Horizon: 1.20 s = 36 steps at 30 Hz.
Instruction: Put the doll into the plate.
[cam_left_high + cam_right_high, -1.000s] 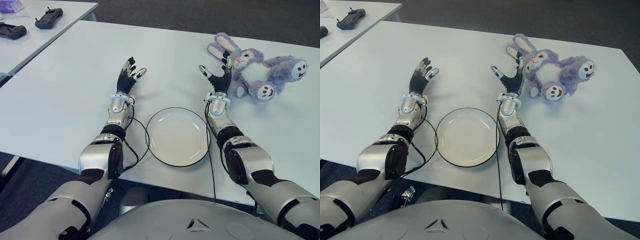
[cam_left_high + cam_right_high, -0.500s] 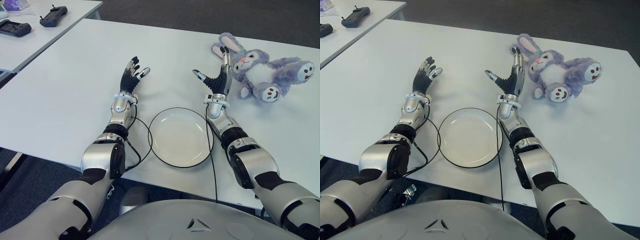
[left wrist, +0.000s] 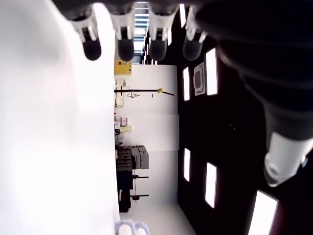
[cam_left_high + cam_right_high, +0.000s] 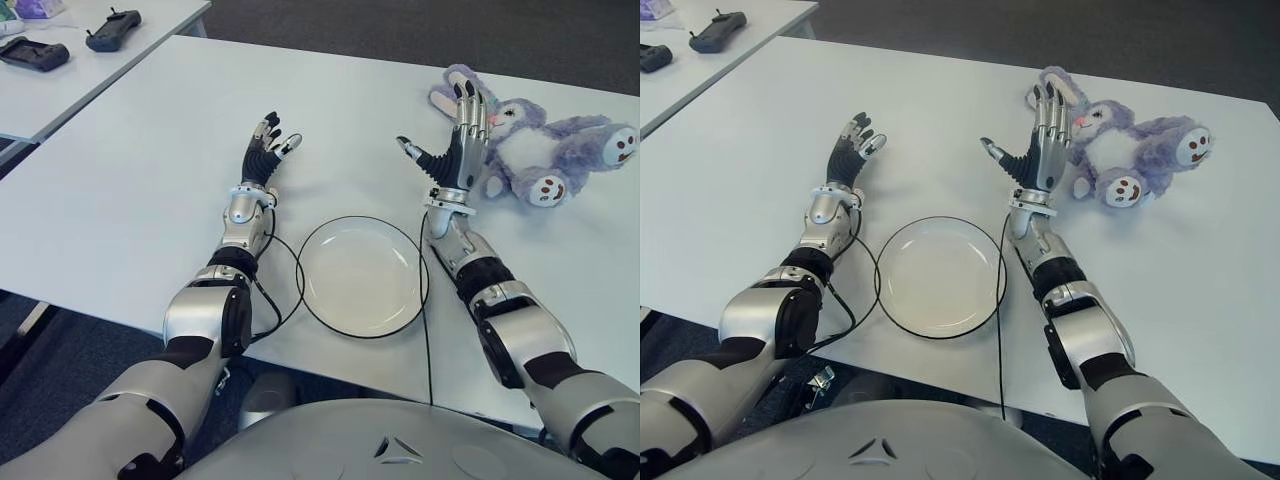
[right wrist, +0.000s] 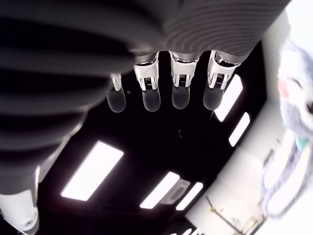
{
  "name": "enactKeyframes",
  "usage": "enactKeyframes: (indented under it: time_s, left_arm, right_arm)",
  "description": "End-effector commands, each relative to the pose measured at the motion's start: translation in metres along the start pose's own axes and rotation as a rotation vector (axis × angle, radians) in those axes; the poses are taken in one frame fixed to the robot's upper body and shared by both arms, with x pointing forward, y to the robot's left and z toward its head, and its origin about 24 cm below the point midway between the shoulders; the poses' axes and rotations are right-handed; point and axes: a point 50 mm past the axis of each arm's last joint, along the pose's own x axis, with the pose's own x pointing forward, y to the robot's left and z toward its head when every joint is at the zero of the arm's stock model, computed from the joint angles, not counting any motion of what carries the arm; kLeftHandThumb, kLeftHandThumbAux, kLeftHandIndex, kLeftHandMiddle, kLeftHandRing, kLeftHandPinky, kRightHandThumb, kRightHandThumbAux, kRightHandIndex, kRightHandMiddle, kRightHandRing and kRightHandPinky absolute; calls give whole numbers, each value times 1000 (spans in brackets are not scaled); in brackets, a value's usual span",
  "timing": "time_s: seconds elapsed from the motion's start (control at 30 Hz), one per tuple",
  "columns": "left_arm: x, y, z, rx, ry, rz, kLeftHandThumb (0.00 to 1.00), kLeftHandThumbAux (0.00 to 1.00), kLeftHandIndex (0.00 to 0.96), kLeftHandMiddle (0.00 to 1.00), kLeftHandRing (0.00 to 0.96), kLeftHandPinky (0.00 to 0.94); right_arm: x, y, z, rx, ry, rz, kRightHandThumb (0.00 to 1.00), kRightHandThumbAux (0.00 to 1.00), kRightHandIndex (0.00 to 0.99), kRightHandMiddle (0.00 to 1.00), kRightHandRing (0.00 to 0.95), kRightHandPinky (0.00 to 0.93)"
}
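Right robot hand [image 4: 453,150] raised, fingers spread, empty, just beside purple plush bunny [image 4: 545,150]. Left robot hand [image 4: 265,150] spread, idle, left of empty white plate [image 4: 362,275] on table [image 4: 130,180].

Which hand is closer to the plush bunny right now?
The right hand, fingers spread, empty, raised just on the plush bunny's left by its head. The left hand is open beyond the plate, much farther away.
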Motion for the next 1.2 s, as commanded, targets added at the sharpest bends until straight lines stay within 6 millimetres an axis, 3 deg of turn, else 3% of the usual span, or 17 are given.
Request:
enactKeyframes:
  time_s: [0.03,0.3,0.8,1.2]
  left_arm:
    - [-92,-4,-119,-71,556,48,0,589,0,0,0,0]
    - [-92,-5,-118,-63,551,44,0,597,0,0,0,0]
    - [-92,-3,-119,-84,564,63,0,568,0,0,0,0]
    - [-92,-2,-119,-85,564,63,0,565,0,0,0,0]
  right_arm:
    - [-12,-7,-5,-96,-38,-8,49,519,52,22,0,0]
    - [13,-18,1,-112,-90,-58,35,490,50,30,0,0]
    - [23,-32,-3,-139,-121,-51,49,530,49,35,0,0]
    - [48,-53,2,-143,-169,-63,38,554,43,46,6,0]
